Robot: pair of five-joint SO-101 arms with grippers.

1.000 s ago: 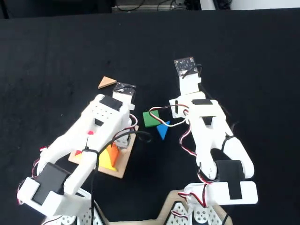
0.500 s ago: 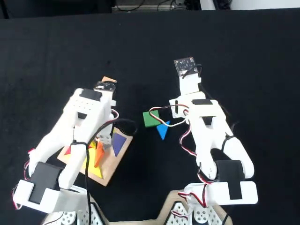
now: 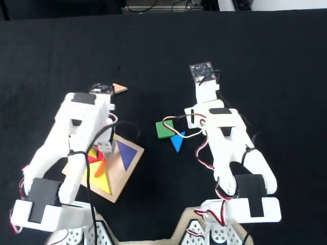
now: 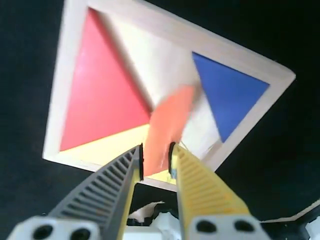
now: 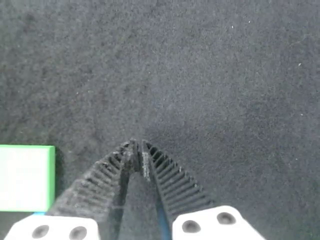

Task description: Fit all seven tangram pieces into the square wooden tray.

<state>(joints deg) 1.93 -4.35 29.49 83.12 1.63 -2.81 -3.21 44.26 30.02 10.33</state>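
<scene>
Left wrist view: the left claw (image 4: 156, 150) pinches an orange piece (image 4: 167, 125) over the wooden tray (image 4: 240, 60), which holds a red piece (image 4: 100, 105) and a blue piece (image 4: 227, 95). The right claw (image 5: 137, 150) is closed tight on the worktop (image 5: 200, 75) near a green piece (image 5: 25, 177).

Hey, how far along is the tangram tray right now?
In the tray: red triangle, yellow piece, large blue triangle. The left gripper, jaws shut, holds the orange piece over it. Left on the cloth: green square, small blue triangle, tan triangle.

The bench (image 3: 276, 46) is black all over. Behind its far edge, dark wires (image 3: 153, 7) lie near a bright white patch (image 3: 286, 4).
</scene>
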